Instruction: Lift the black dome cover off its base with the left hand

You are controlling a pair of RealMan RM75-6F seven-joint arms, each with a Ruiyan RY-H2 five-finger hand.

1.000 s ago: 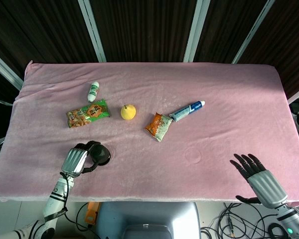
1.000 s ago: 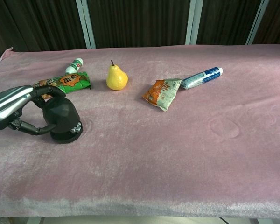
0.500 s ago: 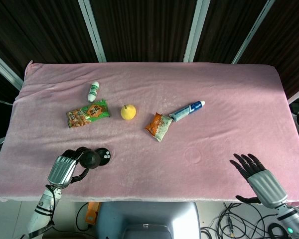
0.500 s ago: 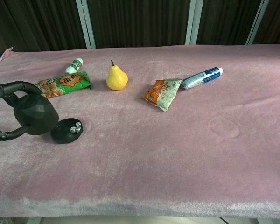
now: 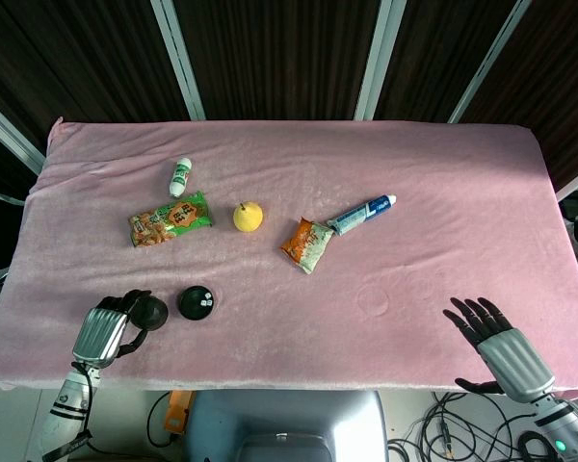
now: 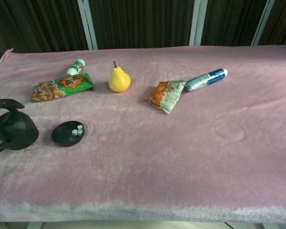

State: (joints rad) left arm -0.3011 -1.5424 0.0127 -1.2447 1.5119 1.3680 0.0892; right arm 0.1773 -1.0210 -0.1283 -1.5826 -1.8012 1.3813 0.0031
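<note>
My left hand [image 5: 100,333] grips the black dome cover [image 6: 16,130] at the table's front left; the cover [image 5: 152,311] sits between its black fingers [image 6: 1,104]. The round black base [image 5: 197,302] lies bare on the pink cloth just right of the cover, with small white dice on it [image 6: 67,133]. Cover and base are apart. My right hand [image 5: 499,344] rests open at the front right edge, fingers spread, holding nothing; the chest view does not show it.
A green snack packet [image 5: 170,218], a small white bottle [image 5: 180,176], a yellow pear [image 5: 248,216], an orange sachet [image 5: 306,243] and a blue-white tube [image 5: 361,214] lie across the middle. The pink table [image 5: 443,192] ends close behind my left hand.
The left hand has carried the dome cover off its base and leftward toward the front left edge. The base with its dice is now uncovered. The right hand has not moved.
</note>
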